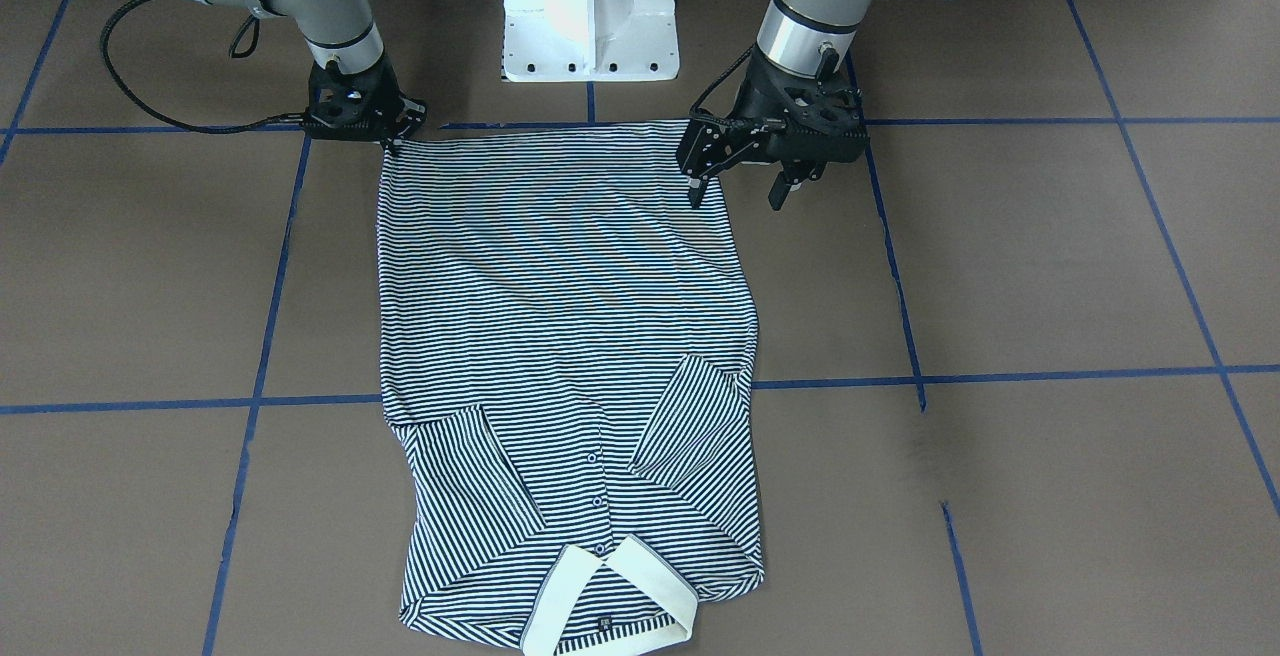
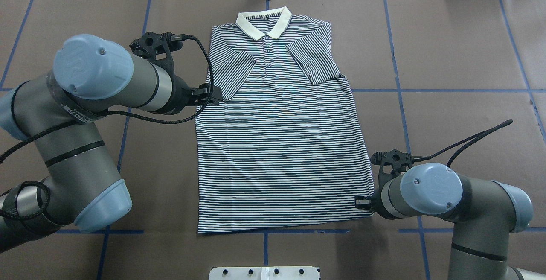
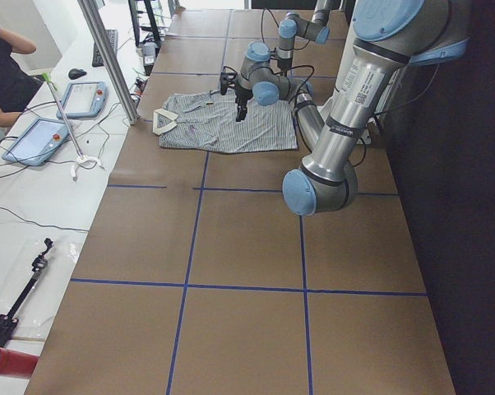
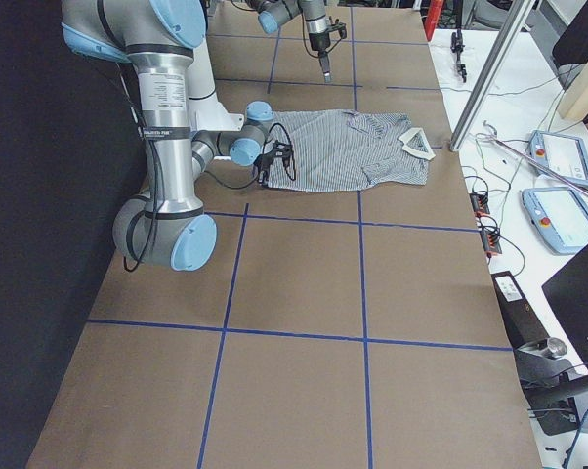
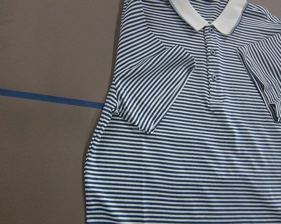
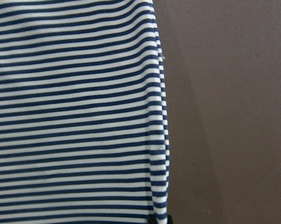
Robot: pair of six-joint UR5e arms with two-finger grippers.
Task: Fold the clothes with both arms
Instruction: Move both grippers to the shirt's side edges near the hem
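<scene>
The striped polo shirt (image 1: 560, 286) (image 2: 277, 143) lies flat and face up on the brown table. Its cream collar (image 2: 264, 26) points away from the robot, and both sleeves are folded in over the chest. My right gripper (image 1: 390, 144) (image 2: 361, 203) is down at the hem corner on the robot's right and looks shut on the shirt's edge. The right wrist view shows that edge (image 6: 157, 116) very close. My left gripper (image 1: 738, 194) (image 2: 212, 94) hangs open above the table with nothing between its fingers. The left wrist view shows the left sleeve (image 5: 152, 93) from well above.
The white pedestal base (image 1: 590, 16) stands at the table's near edge, just behind the hem. Blue tape lines (image 1: 1050, 374) cross the brown surface. A black cable (image 2: 473, 139) loops off the right wrist. Tablets (image 3: 83, 97) and a person (image 3: 5, 66) are beside the table's far side.
</scene>
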